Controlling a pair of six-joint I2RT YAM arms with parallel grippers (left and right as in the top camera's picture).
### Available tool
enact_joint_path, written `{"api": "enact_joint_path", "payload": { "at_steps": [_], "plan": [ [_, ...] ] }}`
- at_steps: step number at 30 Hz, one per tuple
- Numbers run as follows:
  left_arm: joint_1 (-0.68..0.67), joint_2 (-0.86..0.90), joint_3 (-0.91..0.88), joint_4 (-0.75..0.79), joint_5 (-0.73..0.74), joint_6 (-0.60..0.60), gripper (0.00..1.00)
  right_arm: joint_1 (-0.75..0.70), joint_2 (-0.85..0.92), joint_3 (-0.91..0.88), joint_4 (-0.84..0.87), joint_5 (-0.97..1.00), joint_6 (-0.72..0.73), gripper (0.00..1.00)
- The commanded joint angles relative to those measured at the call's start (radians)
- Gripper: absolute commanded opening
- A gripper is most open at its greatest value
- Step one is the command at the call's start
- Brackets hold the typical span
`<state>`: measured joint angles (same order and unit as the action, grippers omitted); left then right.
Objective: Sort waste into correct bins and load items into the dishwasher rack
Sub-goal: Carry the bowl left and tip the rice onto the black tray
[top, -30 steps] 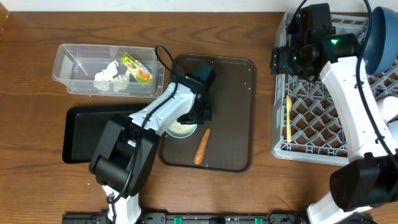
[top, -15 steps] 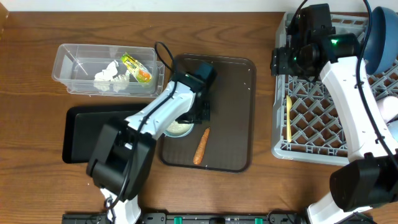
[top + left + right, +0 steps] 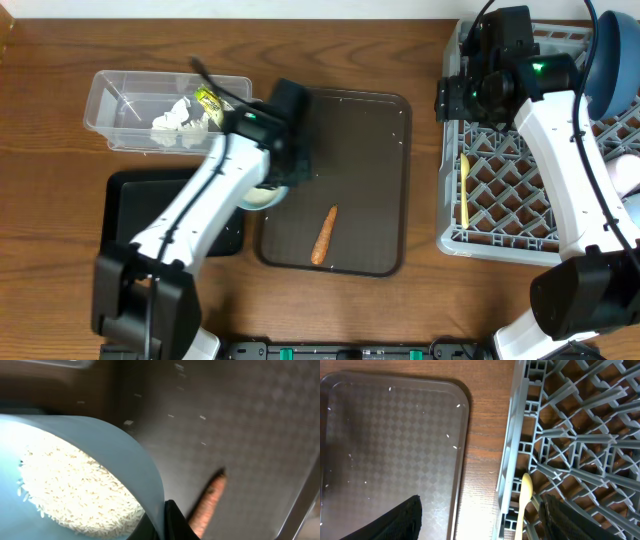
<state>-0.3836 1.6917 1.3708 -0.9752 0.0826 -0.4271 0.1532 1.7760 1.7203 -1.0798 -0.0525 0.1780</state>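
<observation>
Two fingers of the left gripper (image 3: 161,522) are clamped on the thin wall of the light-blue cup (image 3: 75,445), one inside the rim and one outside. The cup hangs from that pinch off to one side of the fingers.

The cup looks like smooth, stiff plastic, light in itself and unlikely to crush. A grip on one side of the rim lets it swing or slip if the arm jerks. Its load is the tricky part: the loose white rice (image 3: 75,490) lies heaped in the bottom and will slide and scatter the moment the cup tips. It probably wants carrying level and tipping only once it is over a bin.

The carrot (image 3: 207,502) lies just beyond the fingertips, flat on the brown serving tray (image 3: 250,420) and apart from the cup. Seen from above, the cup sits at the serving tray's left edge. The black tray (image 3: 130,215) is immediately to the gripper's left. The clear tub (image 3: 120,95) lies farther off, ahead and to the left, with the tissue (image 3: 180,125) and snack wrapper (image 3: 218,108) inside it.

Well away to the right, the right gripper (image 3: 485,520) hangs with jaws spread and nothing between them. It is over the far-left corner of the dishwasher rack (image 3: 520,190), and the pale yellow spoon (image 3: 524,497) lies in the rack below it.
</observation>
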Motion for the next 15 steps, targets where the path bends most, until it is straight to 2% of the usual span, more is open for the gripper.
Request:
{"api": "enact_joint_path", "payload": {
  "at_steps": [1,15],
  "plan": [
    [0.1,-0.041,0.024,-0.015,0.068,0.026,0.06,0.007,0.005,-0.001,-0.001,0.004,-0.008,0.74],
    [0.58,-0.046,-0.056,-0.003,0.626,0.294,0.06,0.007,0.005,-0.001,-0.001,0.005,-0.008,0.74]
  ]
}}
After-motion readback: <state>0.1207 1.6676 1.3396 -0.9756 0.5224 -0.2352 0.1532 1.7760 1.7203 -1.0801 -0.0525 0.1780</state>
